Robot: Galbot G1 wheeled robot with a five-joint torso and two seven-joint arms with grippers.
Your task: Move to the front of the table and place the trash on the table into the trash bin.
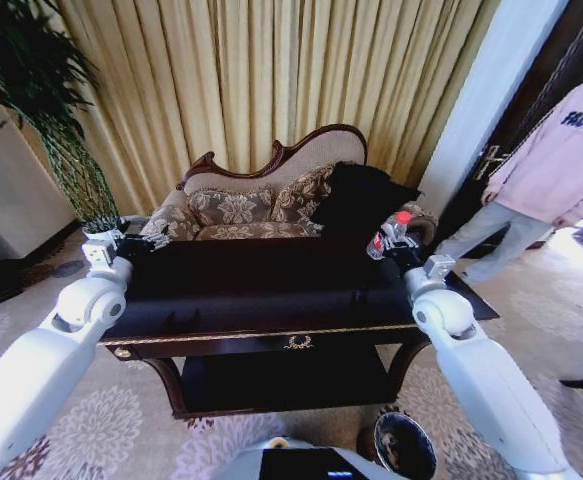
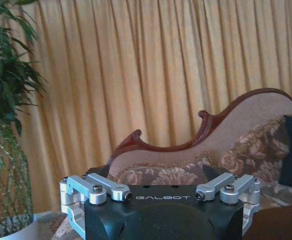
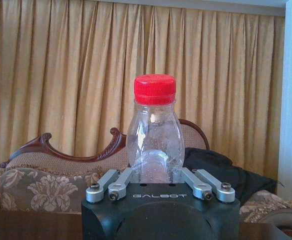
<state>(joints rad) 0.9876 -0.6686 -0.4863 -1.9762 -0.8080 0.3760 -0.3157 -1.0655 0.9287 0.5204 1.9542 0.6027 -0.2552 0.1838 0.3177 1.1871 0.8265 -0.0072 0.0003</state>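
Right gripper [image 3: 154, 176] jaws clamp bottle [image 3: 154, 135], base hidden | left jaws unclear

Warm backlight through the curtains [image 3: 85, 75]; head view bends at edges

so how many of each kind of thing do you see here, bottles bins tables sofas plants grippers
bottle: 1, upright in the right gripper
trash bin: 1, on the floor
table: 1
sofa: 1
potted plant: 1
grippers: 2, the left gripper raised at the table's far left side
total: 7
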